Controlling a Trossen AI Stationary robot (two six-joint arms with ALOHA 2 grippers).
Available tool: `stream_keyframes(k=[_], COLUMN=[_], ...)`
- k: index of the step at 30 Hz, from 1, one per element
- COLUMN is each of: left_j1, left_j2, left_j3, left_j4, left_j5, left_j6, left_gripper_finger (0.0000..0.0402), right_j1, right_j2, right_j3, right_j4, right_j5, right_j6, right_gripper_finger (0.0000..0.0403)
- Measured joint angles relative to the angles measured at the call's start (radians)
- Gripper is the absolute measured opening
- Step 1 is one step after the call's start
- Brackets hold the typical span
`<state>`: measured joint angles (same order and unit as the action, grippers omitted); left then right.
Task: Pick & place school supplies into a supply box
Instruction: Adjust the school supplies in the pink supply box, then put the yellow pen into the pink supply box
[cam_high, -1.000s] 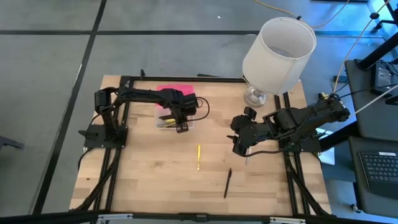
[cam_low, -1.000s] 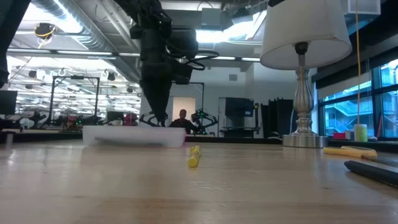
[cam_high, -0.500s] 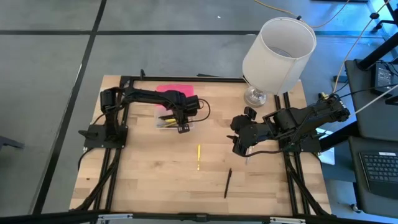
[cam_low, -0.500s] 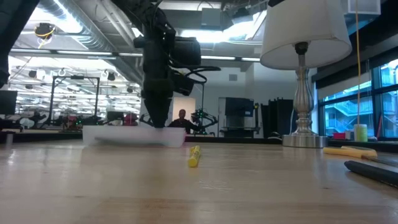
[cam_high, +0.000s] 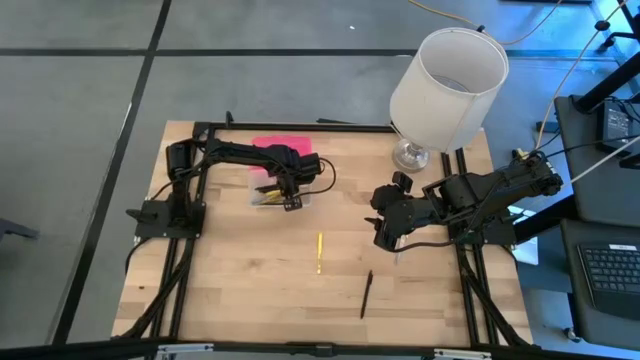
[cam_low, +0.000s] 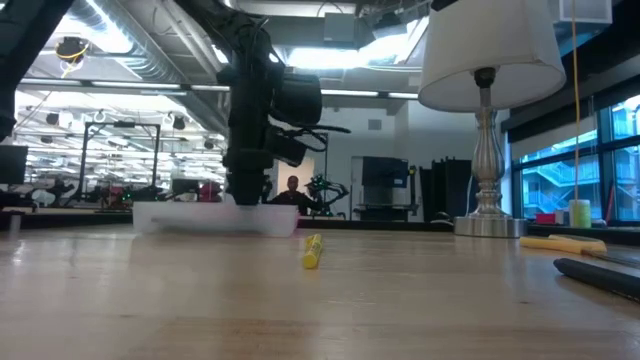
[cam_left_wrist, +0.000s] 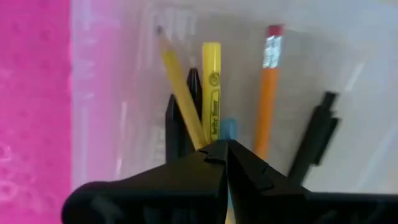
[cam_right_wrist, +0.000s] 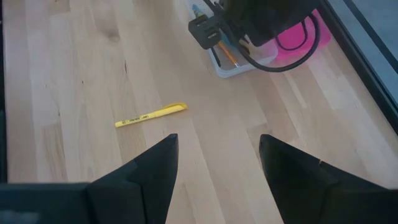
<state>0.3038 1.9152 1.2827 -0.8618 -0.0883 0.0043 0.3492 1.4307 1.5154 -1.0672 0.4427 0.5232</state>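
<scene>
The box (cam_high: 272, 192) is covered from above by the left gripper (cam_high: 290, 195), fingers pressed together. Bare table (cam_high: 240, 270) lies before the spread right gripper (cam_high: 386, 238), crossed only by a yellow pen (cam_high: 319, 251).

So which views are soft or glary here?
Left wrist view: fingers in the foreground blurred, pens in the box soft too. Low view: bright ceiling lights behind, the near table soft, yellow pen fairly sharp. High view: even light, no glare.
</scene>
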Motion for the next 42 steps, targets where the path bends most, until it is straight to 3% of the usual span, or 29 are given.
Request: stream_keyframes(k=[7, 12, 17, 22, 29, 35, 42], left_j1=[0.001, 0.001, -0.015, -0.021, -0.027, -0.042, -0.124], left_j2=[0.000, 0.000, 0.000, -0.005, -0.006, -0.084, -0.192], left_j3=[0.000, 0.000, 0.000, 0.000, 0.030, 0.083, 0.112], left_j4=[-0.042, -0.040, -0.040, -0.045, -0.150, -0.189, -0.068], left_j5=[-0.023, 0.076, 0.106, 0.218, 0.124, 0.102, 0.129], left_j6=[0.010, 0.035, 0.036, 0.026, 0.010, -0.009, -0.060], left_gripper_finger=[0.0001, 0.0001, 0.0001, 0.0002, 0.0003, 0.0003, 0.0003], right_j1=[0.000, 0.000, 0.000, 0.000, 0.000, 0.000, 0.000], right_j2=[0.000, 0.000, 0.000, 0.000, 0.000, 0.000, 0.000], right_j3=[0.000, 0.000, 0.000, 0.000, 0.000, 0.000, 0.000], right_j4=[0.000, 0.000, 0.000, 0.000, -0.002, -0.034, -0.085], right_j5=[0.000, 0.000, 0.000, 0.000, 0.000, -0.001, -0.032], right_j6=[-0.002, -0.003, -0.001, -0.001, -0.001, 0.000, -0.003], right_gripper_finger=[0.0229, 0.0229, 0.0229, 0.0229, 0.0229, 0.0229, 0.0229])
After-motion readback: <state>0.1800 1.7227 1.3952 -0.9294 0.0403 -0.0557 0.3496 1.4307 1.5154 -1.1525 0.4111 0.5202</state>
